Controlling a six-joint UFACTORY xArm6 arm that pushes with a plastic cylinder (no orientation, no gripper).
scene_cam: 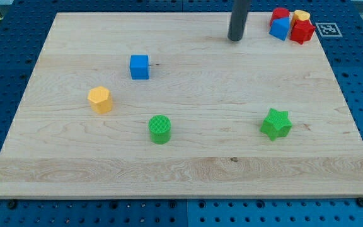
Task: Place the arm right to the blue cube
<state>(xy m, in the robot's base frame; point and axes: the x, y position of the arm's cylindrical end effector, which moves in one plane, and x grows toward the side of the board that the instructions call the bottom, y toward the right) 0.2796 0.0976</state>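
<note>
The blue cube (139, 67) sits on the wooden board (181, 170) in its upper left part. My tip (235, 38) touches the board near the view's top, well to the right of the blue cube and a little higher in the view. The rod rises out of the top of the view. Nothing lies between my tip and the blue cube.
A yellow hexagonal block (99, 99) lies below-left of the blue cube. A green cylinder (159, 129) and a green star (275, 123) lie lower down. At the top right corner a cluster holds a second blue block (280, 28), red blocks (302, 31) and a yellow block (301, 15).
</note>
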